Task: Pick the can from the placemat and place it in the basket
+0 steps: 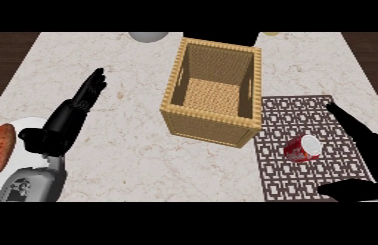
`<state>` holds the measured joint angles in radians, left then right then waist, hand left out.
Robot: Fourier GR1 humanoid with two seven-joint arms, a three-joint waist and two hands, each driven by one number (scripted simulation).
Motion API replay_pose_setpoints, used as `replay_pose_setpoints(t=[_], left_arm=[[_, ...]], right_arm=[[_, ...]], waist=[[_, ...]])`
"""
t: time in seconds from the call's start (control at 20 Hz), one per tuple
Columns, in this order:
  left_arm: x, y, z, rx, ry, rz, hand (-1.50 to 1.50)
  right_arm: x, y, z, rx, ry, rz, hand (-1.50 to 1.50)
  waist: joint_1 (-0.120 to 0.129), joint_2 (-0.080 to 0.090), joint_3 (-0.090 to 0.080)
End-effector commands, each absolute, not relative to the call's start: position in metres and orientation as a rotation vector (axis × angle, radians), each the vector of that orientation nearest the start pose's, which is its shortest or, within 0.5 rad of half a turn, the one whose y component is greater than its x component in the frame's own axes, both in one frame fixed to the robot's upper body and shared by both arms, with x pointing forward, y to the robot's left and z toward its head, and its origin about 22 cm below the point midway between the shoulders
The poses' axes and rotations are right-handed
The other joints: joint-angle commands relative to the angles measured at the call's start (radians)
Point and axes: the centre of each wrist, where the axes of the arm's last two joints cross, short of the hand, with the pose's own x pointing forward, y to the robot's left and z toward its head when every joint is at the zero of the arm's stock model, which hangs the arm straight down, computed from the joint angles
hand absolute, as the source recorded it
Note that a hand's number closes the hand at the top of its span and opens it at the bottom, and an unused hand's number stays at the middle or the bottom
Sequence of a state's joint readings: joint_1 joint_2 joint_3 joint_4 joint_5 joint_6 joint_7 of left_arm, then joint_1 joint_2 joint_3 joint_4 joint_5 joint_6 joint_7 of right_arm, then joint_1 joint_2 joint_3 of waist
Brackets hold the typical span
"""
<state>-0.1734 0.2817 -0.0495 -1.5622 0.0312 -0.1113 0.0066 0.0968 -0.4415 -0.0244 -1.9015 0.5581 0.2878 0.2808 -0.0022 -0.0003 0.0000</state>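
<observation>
The red can [303, 148] has pale markings I cannot read. It stands upright on the placemat [291, 111]. My right hand [360, 133], spread wide, brackets it without touching. The basket [212, 123] stands left of that hand. My left hand [87, 96] rests open.

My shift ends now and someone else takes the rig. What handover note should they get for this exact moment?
Left hand: open, resting at the view's left, holding nothing.
Right hand: open at the placemat's right side, fingers and thumb spread on either side of the can, not touching it.
Can: red, standing upright on the placemat, right of the basket.
Done: the right hand is at the can.
Left: grasp the can, lift it, place it in the basket.
</observation>
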Motion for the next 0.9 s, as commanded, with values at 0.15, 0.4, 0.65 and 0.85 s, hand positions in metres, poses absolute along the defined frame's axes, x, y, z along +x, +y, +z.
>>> replay_pose_setpoints(t=[0.15,0.4,0.65,0.85], left_arm=[[0.285,0.277,0.073,0.035,-1.688,-0.391,0.0],[0.284,0.277,0.06,0.023,-1.681,-0.37,0.0],[0.287,0.273,0.064,0.038,-1.688,-0.365,0.0],[0.279,0.262,0.063,0.024,-1.7,-0.382,0.0]], right_arm=[[0.21,-0.306,0.097,-0.729,-1.284,0.855,-1.5],[0.213,-0.295,0.093,-0.756,-1.21,0.884,-1.5],[0.218,-0.301,0.084,-0.773,-1.184,0.927,-1.5],[0.228,-0.28,0.057,-0.759,-1.172,0.946,-1.5]], waist=[[0.001,0.0,0.0],[0.0,0.0,0.0],[0.0,0.0,0.0],[0.003,0.0,0.0]])
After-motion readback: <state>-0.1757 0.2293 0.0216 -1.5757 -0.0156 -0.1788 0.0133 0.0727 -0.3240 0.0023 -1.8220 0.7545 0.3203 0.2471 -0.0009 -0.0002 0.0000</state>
